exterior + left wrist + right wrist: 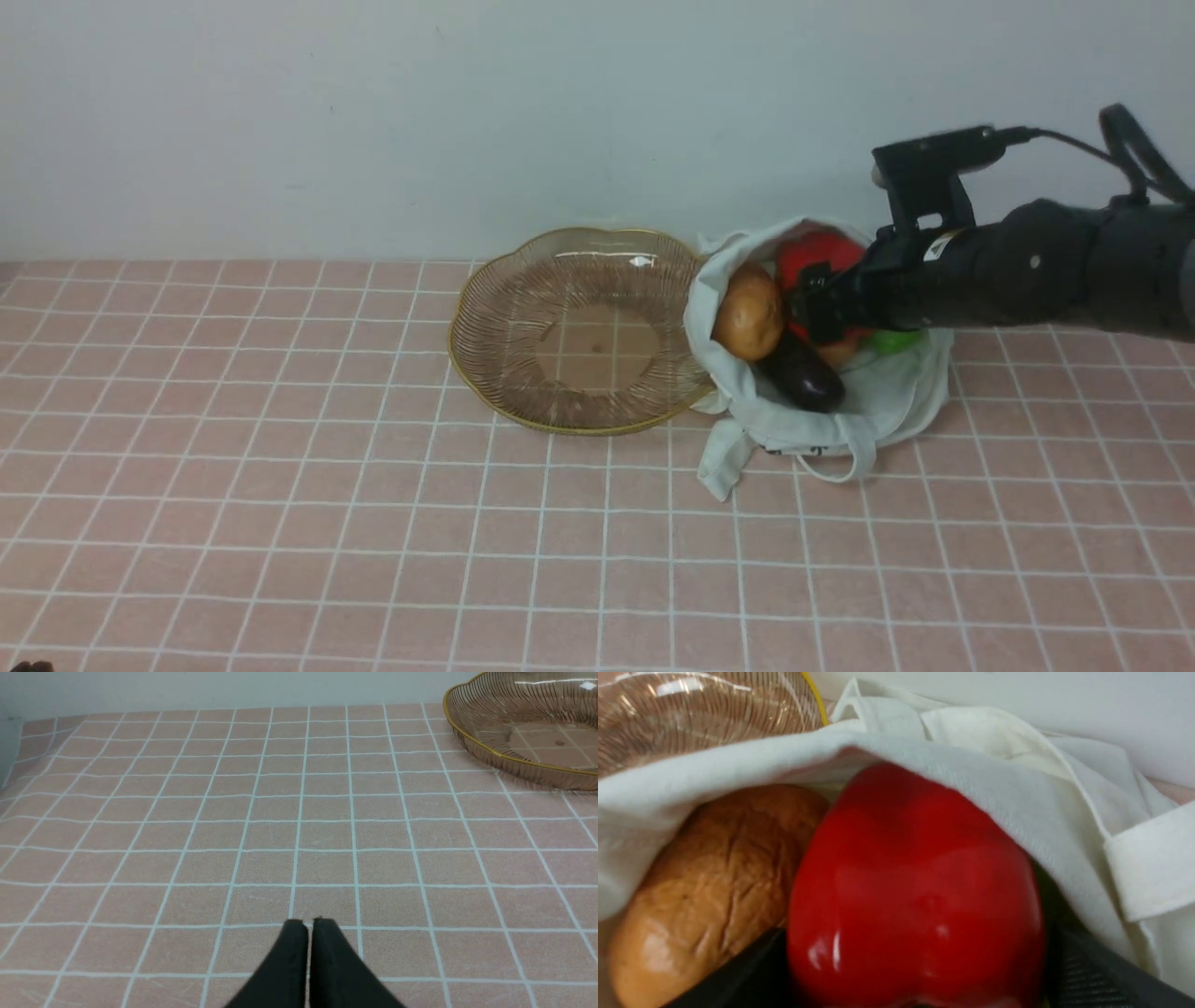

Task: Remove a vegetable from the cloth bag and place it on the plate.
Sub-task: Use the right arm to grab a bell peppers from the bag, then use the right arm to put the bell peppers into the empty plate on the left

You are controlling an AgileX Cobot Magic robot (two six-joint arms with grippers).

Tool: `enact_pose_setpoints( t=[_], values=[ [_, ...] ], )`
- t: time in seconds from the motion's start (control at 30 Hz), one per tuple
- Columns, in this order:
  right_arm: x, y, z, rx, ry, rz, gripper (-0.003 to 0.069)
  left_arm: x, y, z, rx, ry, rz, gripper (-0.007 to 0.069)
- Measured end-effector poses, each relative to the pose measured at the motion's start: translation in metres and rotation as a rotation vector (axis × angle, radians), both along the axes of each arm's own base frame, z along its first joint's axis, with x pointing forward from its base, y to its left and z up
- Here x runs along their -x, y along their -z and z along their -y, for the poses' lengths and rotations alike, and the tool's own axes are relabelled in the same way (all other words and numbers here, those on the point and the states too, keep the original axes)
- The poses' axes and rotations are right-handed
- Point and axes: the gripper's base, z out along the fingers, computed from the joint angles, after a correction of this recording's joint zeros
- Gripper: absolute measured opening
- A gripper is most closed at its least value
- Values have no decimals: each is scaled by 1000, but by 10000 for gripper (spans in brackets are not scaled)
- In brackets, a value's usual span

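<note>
The vegetable, a glossy red pepper (822, 254) (915, 868), sits in the mouth of the pale cloth bag (887, 401) (971, 765), partly under its upper flap. My right gripper (812, 308) (917, 933) reaches into the bag from the right. Its dark fingers (747, 970) stand wide apart on either side of the pepper, which lies between them. The plate (453, 345) (490, 751) (691, 718), a ribbed clear dish with a gold rim, stands just left of the bag and holds nothing. My left gripper (308, 921) is shut over bare tiles, far from the bag.
A brown potato (749, 313) (705, 877) leans at the bag's left edge beside the pepper. A dark purple eggplant (805, 373) pokes out below it, and something green (896, 341) shows under my right arm. A pink tiled cloth covers the table; a pale wall stands behind.
</note>
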Motion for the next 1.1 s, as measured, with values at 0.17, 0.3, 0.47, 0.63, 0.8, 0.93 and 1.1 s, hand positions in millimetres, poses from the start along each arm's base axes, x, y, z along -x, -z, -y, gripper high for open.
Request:
enact_pose_setpoints(
  t=[0.17,0.3,0.47,0.63,0.8,0.93,1.1],
  values=[
    [-2,2,0,-6,9,10,594,0,0,0,0,0,0,-4],
    [3,-5,0,11,-18,-20,594,0,0,0,0,0,0,-4],
    [37,-56,8,37,-86,-99,594,0,0,0,0,0,0,-4],
    [75,-119,13,-63,-84,-39,594,0,0,0,0,0,0,-4],
    [86,-132,-32,-183,-190,63,594,0,0,0,0,0,0,-4],
    [71,-101,-82,-156,-264,139,594,0,0,0,0,0,0,-4],
    [33,-58,-128,-124,-293,143,594,0,0,0,0,0,0,-4]
  ],
)
